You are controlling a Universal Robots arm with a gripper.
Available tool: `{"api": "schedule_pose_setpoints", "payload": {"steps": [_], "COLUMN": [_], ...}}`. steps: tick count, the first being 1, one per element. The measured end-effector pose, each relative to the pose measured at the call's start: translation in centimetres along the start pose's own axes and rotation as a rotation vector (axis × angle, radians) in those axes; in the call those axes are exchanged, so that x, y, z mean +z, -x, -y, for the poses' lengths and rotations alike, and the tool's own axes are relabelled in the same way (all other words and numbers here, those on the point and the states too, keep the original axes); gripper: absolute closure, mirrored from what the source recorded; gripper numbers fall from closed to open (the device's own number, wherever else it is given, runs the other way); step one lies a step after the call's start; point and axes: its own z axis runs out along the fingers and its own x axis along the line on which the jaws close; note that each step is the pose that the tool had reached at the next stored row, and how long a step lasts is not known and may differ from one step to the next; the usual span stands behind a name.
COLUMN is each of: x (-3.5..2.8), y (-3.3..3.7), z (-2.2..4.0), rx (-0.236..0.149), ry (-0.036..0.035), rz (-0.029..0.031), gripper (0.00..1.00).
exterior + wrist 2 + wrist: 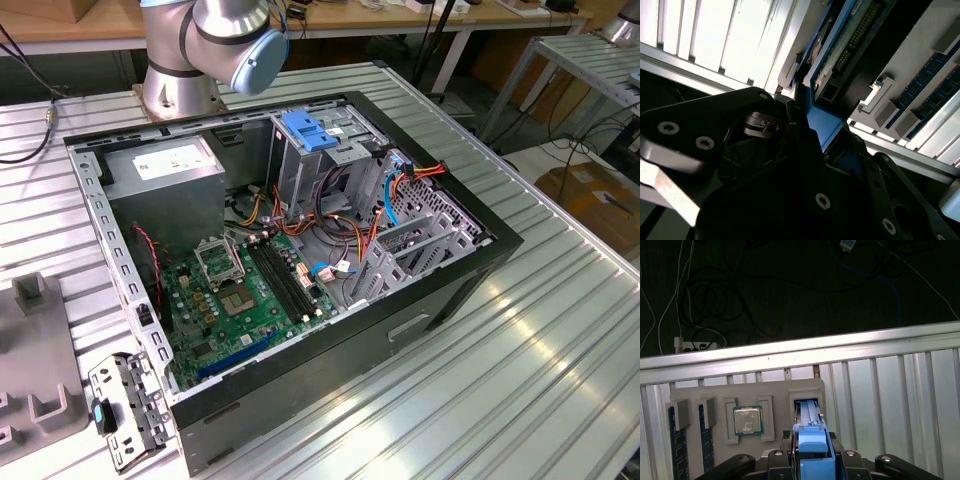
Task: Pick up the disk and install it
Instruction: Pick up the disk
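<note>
Slippage is the chief worry here. The gripper (814, 457) has its fingers (790, 464) closed on the blue side rail of the disk (808, 412). The disk stands on edge in the end pocket of the grey tray (775, 390), just beside the processor (748, 420) and on the far side of it from the memory sticks (677, 440). The tray lies close to the edge of the table (890, 390).

In the second wrist view the blue rail sits tight between the dark fingers, and the drive's circuit board and connector run away from them. The hold looks to be on the plastic rail alone, not on the metal body. I judge that the drive's weight could make it pivot or slide out of the jaws, and that the rail could flex or unclip under the squeeze. A pull out of line with the pocket could wedge the drive against the pocket walls, drag the tray, or disturb the processor beside it.

In the exterior view the computer case (400, 330) lies open on the table, and loose cables (340, 225) crowd its drive cage (310, 135). A tilted drive would likely catch on the cage mouth or snag those wires.
</note>
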Motion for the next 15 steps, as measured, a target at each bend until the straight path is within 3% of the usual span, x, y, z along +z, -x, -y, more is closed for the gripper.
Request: {"api": "schedule_pose_setpoints", "payload": {"steps": [10,15], "x": [0.01,0.01], "y": [0.0,0.0], "z": [0.0,0.0], "rx": [0.0,-0.02], "ry": [0.0,0.0], "rz": [-0.0002,-0.0003], "gripper": [0.62,0.62]}}
